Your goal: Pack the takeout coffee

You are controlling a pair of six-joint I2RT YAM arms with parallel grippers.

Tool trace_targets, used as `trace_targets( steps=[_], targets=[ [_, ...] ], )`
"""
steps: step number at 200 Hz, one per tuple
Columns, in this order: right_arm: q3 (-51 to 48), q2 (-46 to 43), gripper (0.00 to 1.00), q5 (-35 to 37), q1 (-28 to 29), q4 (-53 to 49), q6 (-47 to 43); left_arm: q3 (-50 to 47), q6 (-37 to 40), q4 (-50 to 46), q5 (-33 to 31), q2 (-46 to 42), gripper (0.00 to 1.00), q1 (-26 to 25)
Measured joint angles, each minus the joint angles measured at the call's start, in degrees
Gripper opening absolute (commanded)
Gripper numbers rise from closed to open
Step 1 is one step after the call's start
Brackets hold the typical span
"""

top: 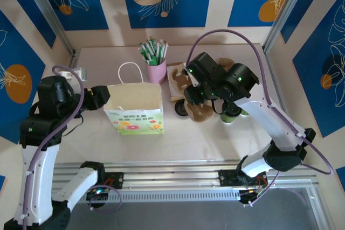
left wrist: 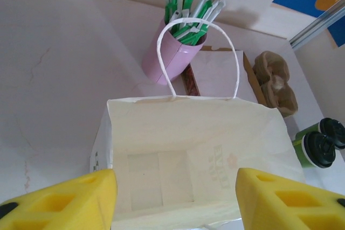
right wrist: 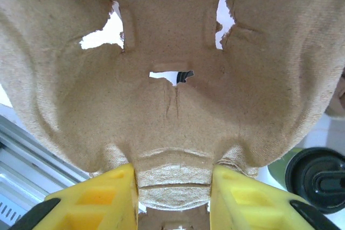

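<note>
Left jaws spread, with the near rim of the bag (left wrist: 188, 127) between them; you cannot tell whether they touch it. The bag's bare floor shows. Right jaws pinch the rim of the pulp carrier (right wrist: 172, 79), which blocks most of your right wrist view. Coffee (top: 232, 113) stands on the bench (top: 215, 138) just right of the carrier, outside the bag and half hidden under the right arm. Its lid (right wrist: 315, 179) is cut by the frame edge. The left wrist view shows two black lids; one cup or two is unclear.
</note>
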Motion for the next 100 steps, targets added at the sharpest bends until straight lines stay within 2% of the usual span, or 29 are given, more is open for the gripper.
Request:
trace_targets(
  steps=[66,100],
  targets=[
    [19.6,12.1,0.33,1.7,6.7,-1.5,-8.4,-0.6,0.7,0.2,-3.1,-2.0,0.60,0.0],
    [25.2,17.4,0.32,2.6,9.7,0.3,-13.4,-1.9,1.5,0.0,-5.8,-2.1,0.58,0.0]
  ],
)
